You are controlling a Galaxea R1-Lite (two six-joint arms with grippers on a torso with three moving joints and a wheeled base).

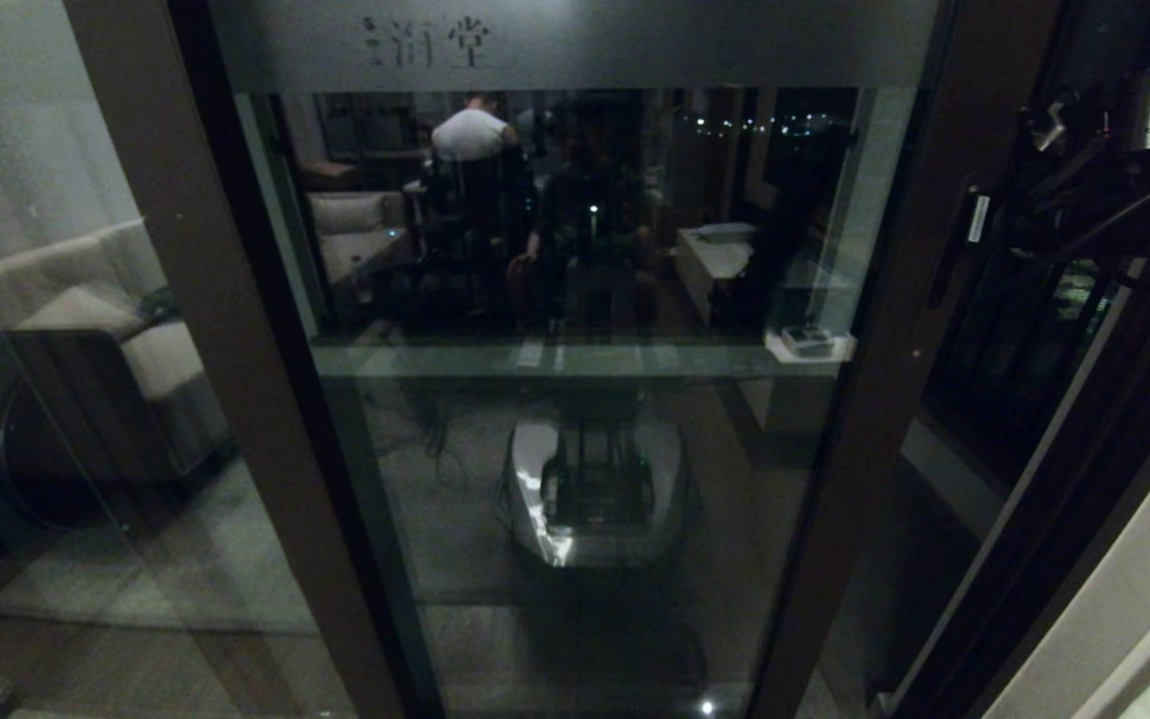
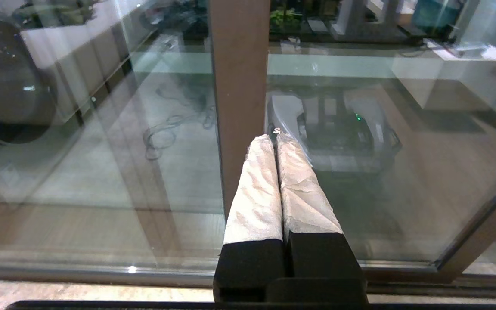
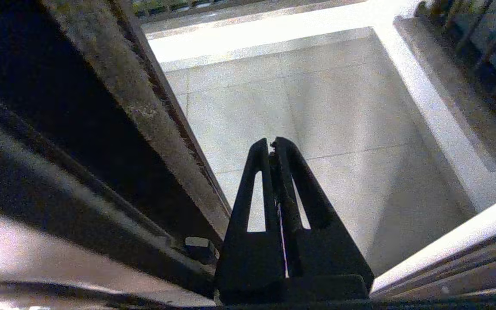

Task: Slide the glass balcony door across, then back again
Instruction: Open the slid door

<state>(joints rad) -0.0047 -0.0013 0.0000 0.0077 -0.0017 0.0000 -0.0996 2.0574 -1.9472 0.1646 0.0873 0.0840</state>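
We saw the door (image 1: 575, 300) standing right in front of us. Our left gripper (image 2: 275, 135) was pressed closed near its brown frame. Our right gripper (image 3: 272, 144) was closed too, holding nothing, over the balcony floor (image 3: 338, 107).

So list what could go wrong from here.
1. The right gripper is shut, beside the dark door frame with nothing held; pushing could let it slip.
2. The left gripper, shut, sits near the glass balcony door by its brown stile and may strike the glass.
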